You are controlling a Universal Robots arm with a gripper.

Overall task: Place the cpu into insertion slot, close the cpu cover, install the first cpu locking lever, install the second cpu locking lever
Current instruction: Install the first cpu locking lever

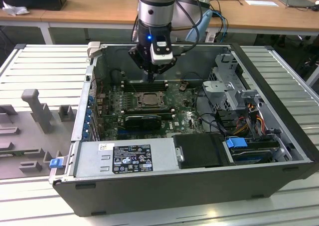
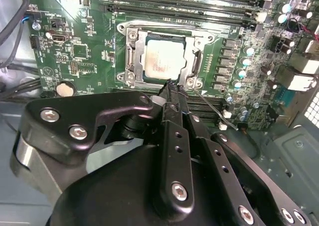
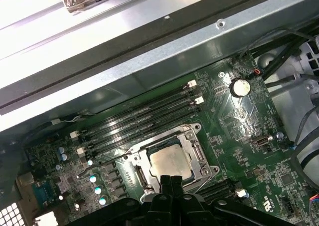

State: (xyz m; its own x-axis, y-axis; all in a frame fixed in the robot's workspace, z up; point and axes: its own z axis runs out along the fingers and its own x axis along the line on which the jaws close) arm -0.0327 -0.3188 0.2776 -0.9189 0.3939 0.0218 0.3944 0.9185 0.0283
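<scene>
Second wrist view: claw pinched narrow (nothing gripped), tips above insertion slot; cpu seated inside.

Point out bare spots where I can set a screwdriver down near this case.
Free: the ribbed table to the exterior view's right of the case. Crowded: grey fixtures on its other side, and the board around the insertion slot, by the pincer.

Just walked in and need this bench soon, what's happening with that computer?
A robot arm hangs inside the open computer case, its claw shut with the tips above the insertion slot. The cpu already sits in it, with the cpu cover lying flat around it. One thin locking lever juts out sideways, apparently unlatched.
</scene>
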